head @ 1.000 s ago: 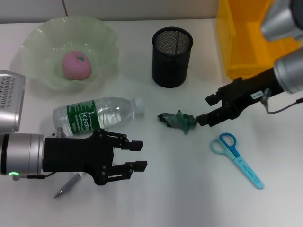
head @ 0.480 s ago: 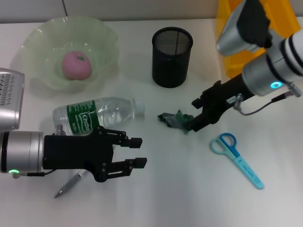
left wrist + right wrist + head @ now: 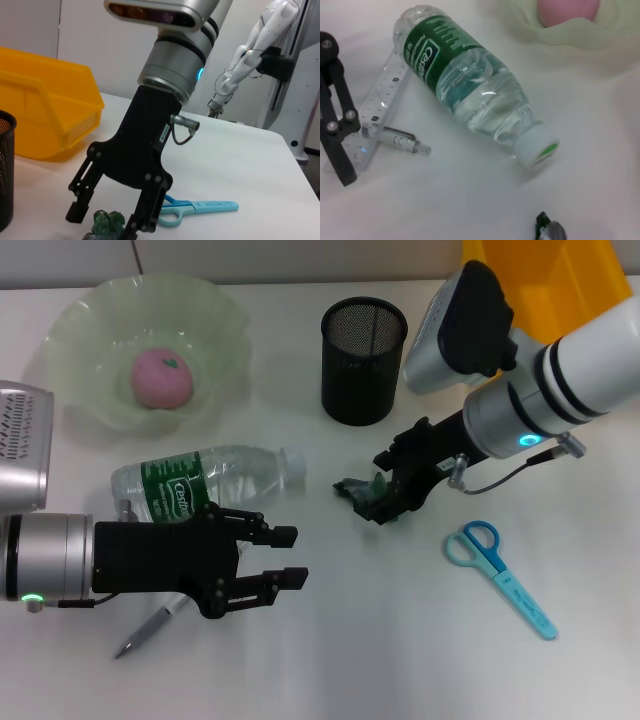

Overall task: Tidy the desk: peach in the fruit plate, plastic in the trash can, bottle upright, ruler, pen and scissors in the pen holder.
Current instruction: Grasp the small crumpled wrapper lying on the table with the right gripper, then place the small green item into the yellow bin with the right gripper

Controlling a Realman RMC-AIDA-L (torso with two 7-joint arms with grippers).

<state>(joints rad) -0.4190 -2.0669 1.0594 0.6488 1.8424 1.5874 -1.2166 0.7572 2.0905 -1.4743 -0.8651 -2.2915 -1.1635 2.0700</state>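
**Trainee:** Reading the desk from the biggest item down, what should you note first?

**Instructor:** You start with the yellow bin point(image 3: 540, 310) at the far right, then the fruit plate point(image 3: 95, 325) at the far left with the peach point(image 3: 162, 377) already in it, so that item is done. Next comes the bottle point(image 3: 205, 483), lying on its side and not yet stood up, and the pen holder point(image 3: 364, 360), which looks empty.

**Trainee:** And what has changed in the last second?

**Instructor:** Your right gripper point(image 3: 382, 493) has swung in from the right and dropped onto the green plastic scrap point(image 3: 362, 494). A second ago it sat beside the scrap; now its fingers point(image 3: 79, 207) are spread and straddle it, seen best from the left wrist. They have not closed yet. You may judge the plastic-to-trash step is at the grasp.

**Trainee:** The left arm?

**Instructor:** Your left gripper point(image 3: 283, 557) has hardly moved; it hovers near the bottle, fingers parted, holding nothing.

**Trainee:** The small things?

**Instructor:** The scissors point(image 3: 498, 575), ruler point(image 3: 382, 112) and pen point(image 3: 146, 629) all lie on the desk, still to be put away.
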